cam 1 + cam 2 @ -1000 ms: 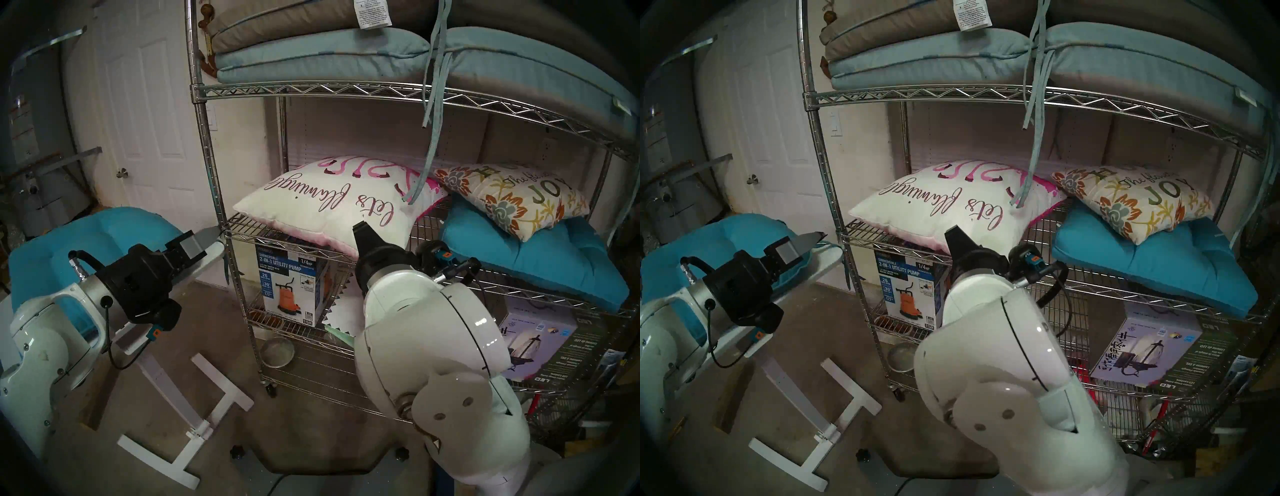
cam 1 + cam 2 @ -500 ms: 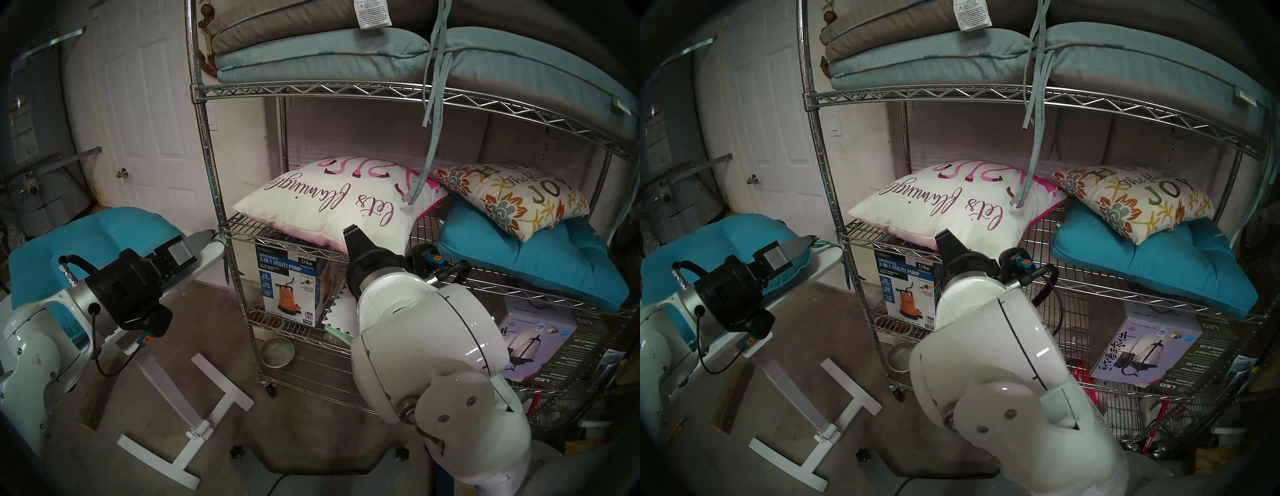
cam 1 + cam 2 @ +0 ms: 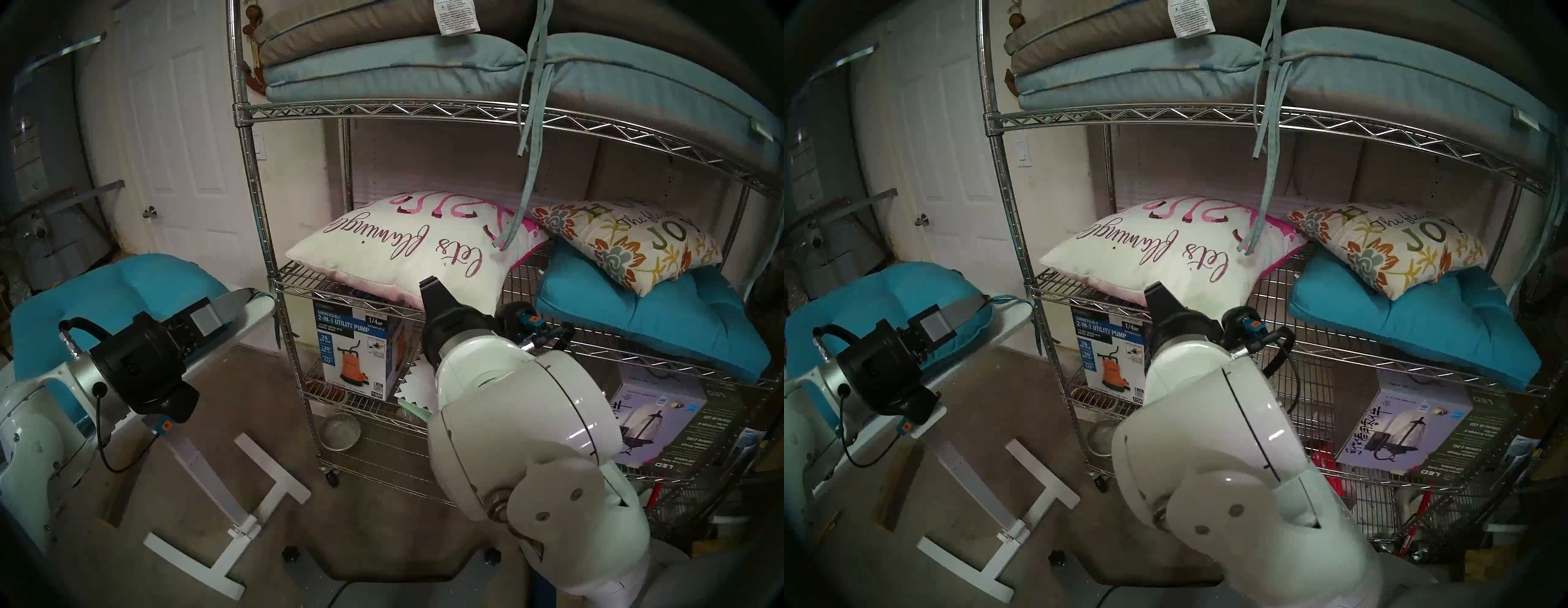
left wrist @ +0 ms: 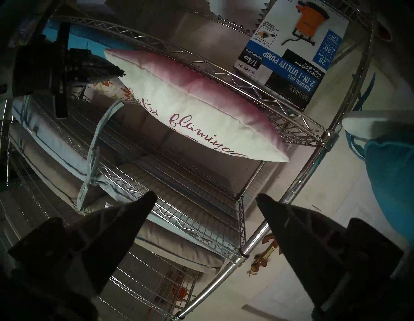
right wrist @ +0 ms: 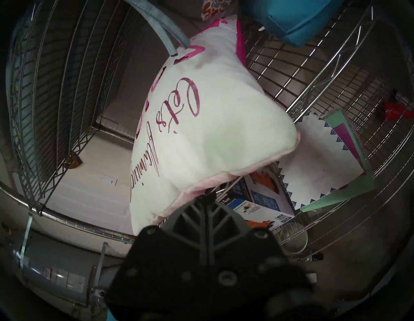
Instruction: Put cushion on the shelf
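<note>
The shelf point(image 3: 382, 108) is a chrome wire rack. A white cushion point(image 3: 403, 250) with pink flamingo lettering lies on its middle tier, its front corner over the edge. My right gripper point(image 3: 429, 282) is shut, its tips point(image 5: 210, 197) at that cushion's pink front edge point(image 5: 201, 188); I see no cloth pinched between them. A teal cushion point(image 3: 127, 284) rests on the small white table point(image 3: 259, 312) at the left. My left gripper point(image 3: 244, 296) hovers over its right end, open and empty, as the left wrist view point(image 4: 206, 196) shows.
On the middle tier's right, a floral cushion point(image 3: 628, 242) lies on another teal cushion point(image 3: 662, 322). Seat pads point(image 3: 382, 72) fill the top tier, and their ties point(image 3: 526, 178) hang down. A pump box point(image 3: 360, 348), lantern box point(image 3: 653, 420) and bowl point(image 3: 339, 431) sit lower.
My left gripper has drawn back left, away from the shelf's post. My right gripper has backed off slightly to the left. The flamingo cushion has not moved.
</note>
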